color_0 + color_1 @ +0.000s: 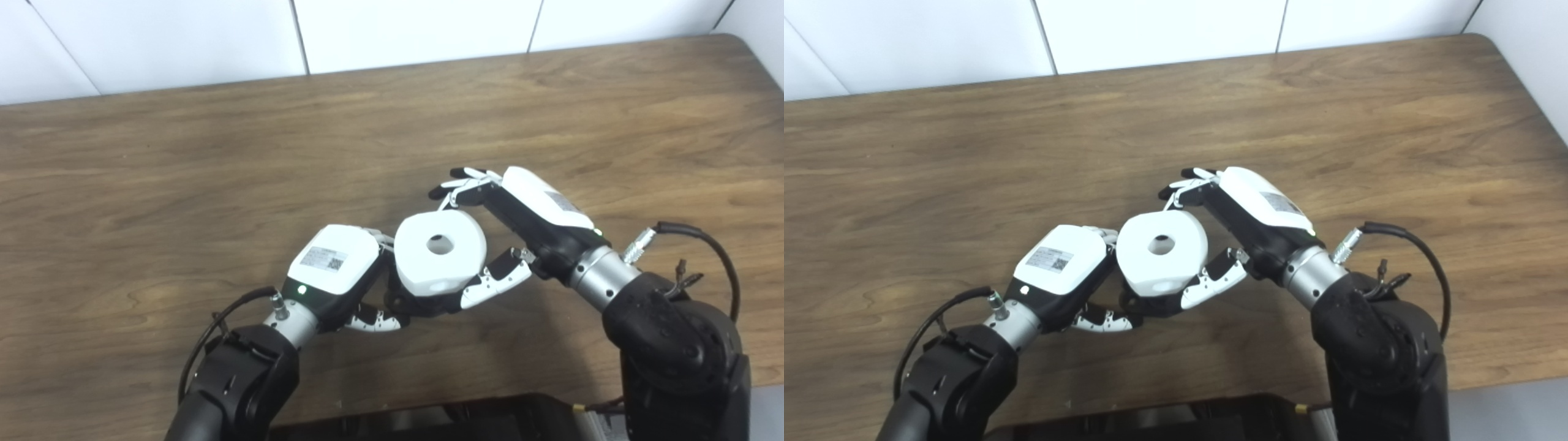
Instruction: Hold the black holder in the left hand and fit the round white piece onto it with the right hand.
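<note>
A white tiled wall backs the brown wood counter (184, 159), which fills most of the frame. Just below centre, the right hand (520, 214) grasps the round white piece (440, 251), fingers over its far edge and thumb under its near side. The piece's centre hole faces up. Pressed against its left side is the left hand (334, 266), curled around something dark beneath the piece, presumably the black holder (401, 303), mostly hidden. I judge the fitting well underway; whether the piece is fully seated cannot be seen.
</note>
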{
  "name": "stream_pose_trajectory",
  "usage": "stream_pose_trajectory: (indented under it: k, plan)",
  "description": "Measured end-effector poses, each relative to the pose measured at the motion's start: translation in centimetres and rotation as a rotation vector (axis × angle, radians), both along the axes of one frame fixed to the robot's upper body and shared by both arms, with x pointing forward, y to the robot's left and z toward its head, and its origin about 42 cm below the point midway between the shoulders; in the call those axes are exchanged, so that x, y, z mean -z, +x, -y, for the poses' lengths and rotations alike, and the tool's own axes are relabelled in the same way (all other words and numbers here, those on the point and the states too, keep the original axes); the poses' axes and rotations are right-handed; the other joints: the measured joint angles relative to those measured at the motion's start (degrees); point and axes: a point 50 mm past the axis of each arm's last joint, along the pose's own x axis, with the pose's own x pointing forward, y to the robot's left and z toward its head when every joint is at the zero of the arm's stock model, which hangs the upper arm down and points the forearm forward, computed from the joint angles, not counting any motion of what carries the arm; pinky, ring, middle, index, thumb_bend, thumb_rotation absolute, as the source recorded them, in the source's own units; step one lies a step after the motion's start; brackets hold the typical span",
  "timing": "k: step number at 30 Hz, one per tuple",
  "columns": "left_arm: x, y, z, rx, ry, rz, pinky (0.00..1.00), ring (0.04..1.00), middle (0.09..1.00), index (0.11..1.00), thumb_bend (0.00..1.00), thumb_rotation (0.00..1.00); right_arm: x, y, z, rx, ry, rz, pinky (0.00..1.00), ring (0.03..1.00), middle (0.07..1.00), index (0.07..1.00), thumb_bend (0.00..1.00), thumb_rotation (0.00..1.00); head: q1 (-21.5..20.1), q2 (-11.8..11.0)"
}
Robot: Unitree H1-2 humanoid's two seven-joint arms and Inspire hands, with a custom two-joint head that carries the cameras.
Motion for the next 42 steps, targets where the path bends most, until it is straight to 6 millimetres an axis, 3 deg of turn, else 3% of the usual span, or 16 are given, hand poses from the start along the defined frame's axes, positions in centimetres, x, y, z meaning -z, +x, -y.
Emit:
stream_pose_trajectory:
  k: [42]
  plan:
    - [-0.5,-0.1,0.2,-0.003,0.002,-0.017,0.84,0.845,0.787,0.489,0.52,0.06,2.5,0.1,-0.3,0.024,-0.071,-0.002,1.0,0.957,0.817,0.482,0.52,0.14,-0.7,0.4]
